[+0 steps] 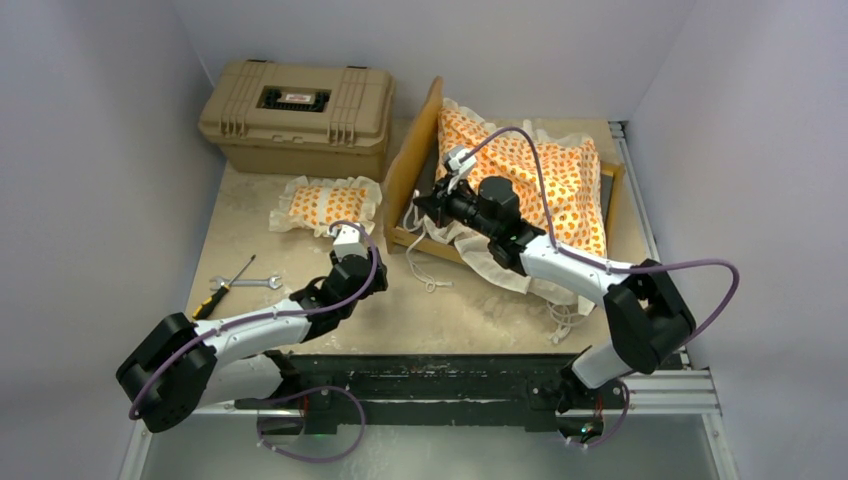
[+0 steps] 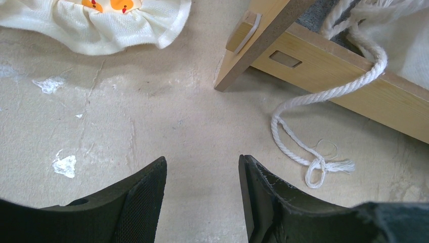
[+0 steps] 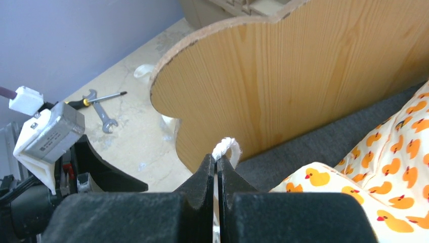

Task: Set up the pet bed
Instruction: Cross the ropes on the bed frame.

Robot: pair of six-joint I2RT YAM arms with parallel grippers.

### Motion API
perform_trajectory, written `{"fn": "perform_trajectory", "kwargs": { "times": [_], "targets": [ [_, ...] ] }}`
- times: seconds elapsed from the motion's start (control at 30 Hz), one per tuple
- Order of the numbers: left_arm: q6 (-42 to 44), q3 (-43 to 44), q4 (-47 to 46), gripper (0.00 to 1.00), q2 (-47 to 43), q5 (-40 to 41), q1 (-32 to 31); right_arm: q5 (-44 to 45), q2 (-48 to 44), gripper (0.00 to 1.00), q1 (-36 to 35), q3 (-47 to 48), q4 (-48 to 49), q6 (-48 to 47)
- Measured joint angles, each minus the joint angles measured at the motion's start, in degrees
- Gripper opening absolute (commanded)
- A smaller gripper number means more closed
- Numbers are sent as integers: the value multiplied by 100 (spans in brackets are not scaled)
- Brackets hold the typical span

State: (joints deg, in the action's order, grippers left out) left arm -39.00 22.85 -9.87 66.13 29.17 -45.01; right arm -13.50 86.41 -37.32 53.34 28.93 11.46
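**Operator:** Where's my right arm?

**Spotter:** It rises from the lower right of the overhead view and reaches up and to the left with the elbow bent. Your wrist is over the near-left corner of the pet bed (image 1: 425, 243). Your right gripper (image 3: 216, 163) is pinched tight on a loop of white cord (image 3: 226, 148), just beside the inner face of the headboard (image 3: 303, 81) and above the grey base (image 3: 329, 136).

**Operator:** And the left?

**Spotter:** Your left arm lies low, running from the lower left toward the centre, with the wrist tipped down at the surface (image 2: 152, 116). Your left gripper (image 2: 202, 162) is about half spread, with nothing between its fingers (image 2: 144, 197), and it hovers over bare surface. The bed's corner is at the upper right of that wrist view, and more cord trails over the rail there.

**Operator:** Where are the bed's parts?

**Spotter:** The frame sits right of centre in the overhead view, with the headboard upright on its left end. The mattress cushion (image 1: 560, 175) lies rumpled in the frame, and its ruffle spills over the near rail. The pillow (image 1: 325, 203) lies on the surface left of the headboard, apart from the frame and below the tan case (image 1: 295, 115). A screwdriver (image 1: 205, 305) and a wrench (image 1: 262, 283) lie at the left, near your left arm.
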Motion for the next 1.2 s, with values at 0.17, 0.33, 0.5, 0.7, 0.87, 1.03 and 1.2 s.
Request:
{"fn": "perform_trajectory", "kwargs": {
  "times": [0.17, 0.33, 0.5, 0.7, 0.87, 1.03, 1.2],
  "targets": [
    [-2, -11, -4, 54, 0, -2, 0, -114, 61, 0, 0, -66, -11, 61],
    [-2, -17, -33, 54, 4, -4, 0, -245, 61, 0, 0, -72, -11, 157],
    [-2, -17, -39, 54, 33, -26, 0, -341, 42, 0, 0, -83, 20, 291],
    [-2, -17, -48, 54, 42, -39, 0, -380, 9, 0, 0, -136, 50, 367],
    [-2, -24, -85, 54, 42, -42, 0, -332, 9, 0, 0, -142, 31, 396],
    [-2, -26, -142, 54, 57, -42, 0, -11, 22, 0, 0, -208, -15, 393],
    [-2, -26, -146, 54, 66, -44, 0, 461, 129, 0, 0, -227, -138, 393]
  ]
}}
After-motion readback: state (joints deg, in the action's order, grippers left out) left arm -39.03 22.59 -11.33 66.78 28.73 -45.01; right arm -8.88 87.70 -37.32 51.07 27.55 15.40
